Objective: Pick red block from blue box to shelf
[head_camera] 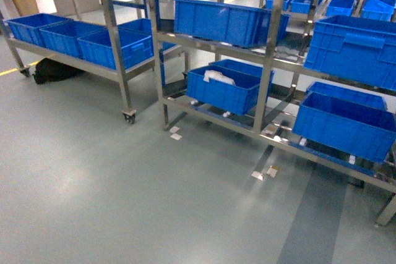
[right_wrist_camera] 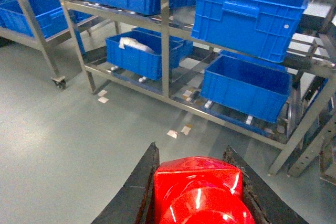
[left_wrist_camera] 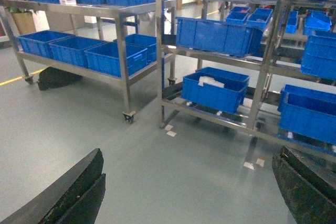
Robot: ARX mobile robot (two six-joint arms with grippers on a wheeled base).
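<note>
One red block [right_wrist_camera: 198, 190] is clamped between the two black fingers [right_wrist_camera: 137, 192] of the right gripper [right_wrist_camera: 197, 198], filling the bottom of the right wrist view; its glossy top face catches the light. The block hangs above bare grey floor [right_wrist_camera: 79, 145], short of the shelf [right_wrist_camera: 165, 35]. That steel rack stands ahead, carrying bright blue ribbed crates [right_wrist_camera: 247, 17] on its upper rail and two more on the lower one; the left lower crate [right_wrist_camera: 142, 56] holds something white. Small pale tape marks [right_wrist_camera: 178, 131] lie on the floor before the uprights.

The left gripper [left_wrist_camera: 184, 192] stands with its jaws spread wide, nothing between them, only floor below. A second wheeled rack [head_camera: 117, 47] with blue crates stands left of the main shelf in the head view, with a dark bundle [head_camera: 55, 71] beneath it. Neither gripper appears in the head view.
</note>
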